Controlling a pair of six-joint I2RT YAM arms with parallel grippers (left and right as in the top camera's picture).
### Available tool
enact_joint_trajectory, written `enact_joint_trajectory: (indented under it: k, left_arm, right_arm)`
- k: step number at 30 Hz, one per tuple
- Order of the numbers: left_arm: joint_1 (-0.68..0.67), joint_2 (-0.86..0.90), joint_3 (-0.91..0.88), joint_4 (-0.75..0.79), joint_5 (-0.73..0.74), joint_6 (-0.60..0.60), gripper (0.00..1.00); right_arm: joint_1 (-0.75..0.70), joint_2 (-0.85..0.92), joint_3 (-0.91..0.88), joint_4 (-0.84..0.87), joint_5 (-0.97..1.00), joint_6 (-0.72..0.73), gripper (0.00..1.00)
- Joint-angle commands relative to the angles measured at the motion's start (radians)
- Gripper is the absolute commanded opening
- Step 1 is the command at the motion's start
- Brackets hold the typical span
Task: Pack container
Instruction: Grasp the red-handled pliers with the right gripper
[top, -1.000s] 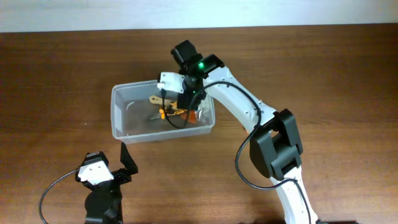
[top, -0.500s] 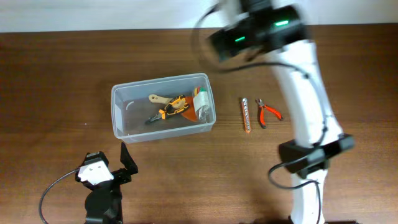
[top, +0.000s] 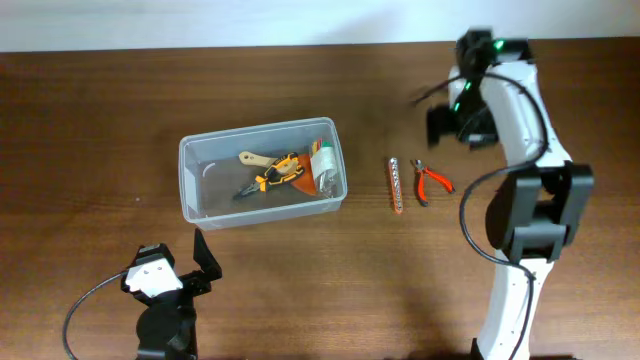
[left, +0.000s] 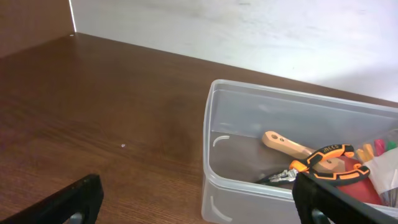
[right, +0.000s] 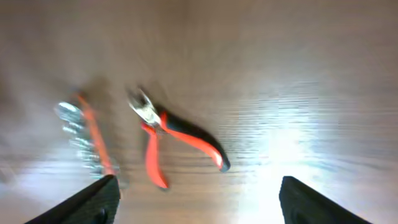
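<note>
Overhead: container (top: 258, 129) well left of right gripper (top: 441, 126), jaws apart; left gripper (top: 197, 264) likewise apart.

Clear container (top: 256, 130), red-handled pliers (top: 432, 182), dark brown wood-grain table (top: 100, 120).

Ahead of the right fingers (right: 93, 200) the red-handled pliers (right: 177, 140) lie on the tabletop (right: 298, 93), with bare wood beyond them and toward the right finger. Toward the left finger an orange-and-silver strip (right: 87, 140) lies just beside the pliers. Ahead of the left fingers (left: 68, 202), the container (left: 207, 143) wall blocks the right half; the left half is bare wood.
</note>
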Motion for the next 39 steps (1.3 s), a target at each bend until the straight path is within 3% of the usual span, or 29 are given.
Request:
enact_joint_trajectory:
  k: [1, 16, 18, 22, 27, 31, 33, 39]
  left_arm:
    - [-0.004, -0.005, -0.004, -0.001, -0.003, 0.009, 0.99]
    - [-0.004, -0.005, -0.004, -0.001, -0.004, 0.009, 0.99]
    - [-0.004, -0.005, -0.004, -0.001, -0.003, 0.009, 0.99]
    - [-0.004, -0.005, -0.004, -0.001, -0.004, 0.009, 0.99]
    - [-0.004, -0.005, -0.004, -0.001, -0.003, 0.009, 0.99]
    - [-0.004, -0.005, -0.004, -0.001, -0.003, 0.009, 0.99]
    - [-0.004, -0.005, -0.004, -0.001, -0.003, 0.009, 0.99]
    - [-0.004, -0.005, -0.004, -0.001, -0.003, 0.009, 0.99]
  right_arm:
    - [0.004, -0.010, -0.093, 0.030, -0.010, -0.097, 0.81]
    - [0.004, -0.010, -0.293, 0.166, -0.047, -0.235, 0.77]
    - [0.004, -0.010, -0.300, 0.187, -0.048, -0.237, 0.70]
    - [0.004, -0.010, -0.301, 0.204, -0.048, -0.230, 0.39]
    - [0.004, -0.010, -0.301, 0.203, -0.048, -0.220, 0.35]
    - [0.004, -0.010, -0.301, 0.201, -0.048, -0.202, 0.19]
    - [0.004, -0.010, -0.301, 0.201, -0.048, -0.186, 0.04]
    - [0.006, -0.032, -0.255, 0.174, -0.051, -0.122, 0.04]
